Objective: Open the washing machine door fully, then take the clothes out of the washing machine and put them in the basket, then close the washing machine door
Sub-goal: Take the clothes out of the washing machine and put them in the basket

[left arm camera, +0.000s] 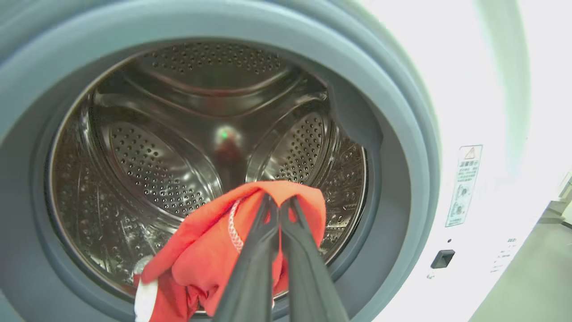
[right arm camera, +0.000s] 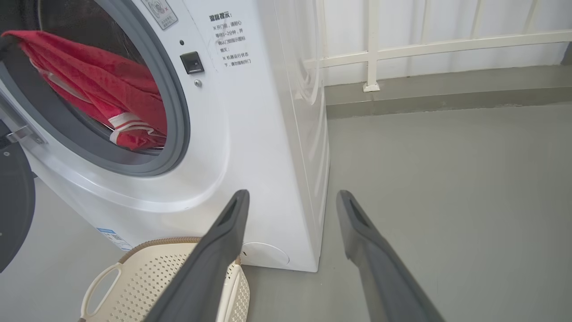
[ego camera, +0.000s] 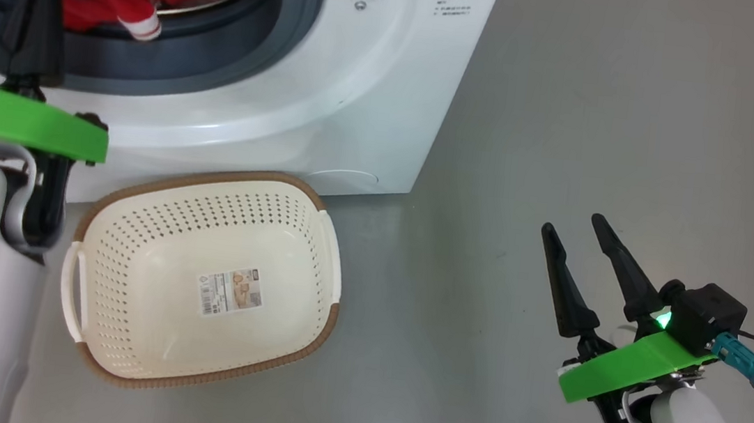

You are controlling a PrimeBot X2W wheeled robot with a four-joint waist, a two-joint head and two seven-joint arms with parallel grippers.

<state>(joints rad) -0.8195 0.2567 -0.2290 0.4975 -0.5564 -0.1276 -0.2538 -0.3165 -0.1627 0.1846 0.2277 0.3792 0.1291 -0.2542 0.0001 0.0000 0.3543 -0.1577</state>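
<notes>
While the left gripper (left arm camera: 279, 202) sits at the mouth of the washing machine (ego camera: 376, 85), its two dark fingers are pressed tight together on a fold of the clothes (left arm camera: 196, 255), pinching the red fabric right at the tips. The garment bunches up from that pinch and drapes down toward the lower lip of the grey seal (left arm camera: 402, 134), a white-striped cuff dangling at the edge, with the perforated steel drum (left arm camera: 152, 156) gleaming behind it. Over on the other side, the right gripper (ego camera: 572, 225) hangs low above the grey floor (ego camera: 639, 113), well apart from the machine, fingers spread wide and holding nothing. The basket (ego camera: 209, 178) stands on the floor just in front of the machine, below the opening, a label sticker on its bottom. The washing machine door (right arm camera: 13, 201) is swung open, its black edge showing at the left of the right wrist view.
</notes>
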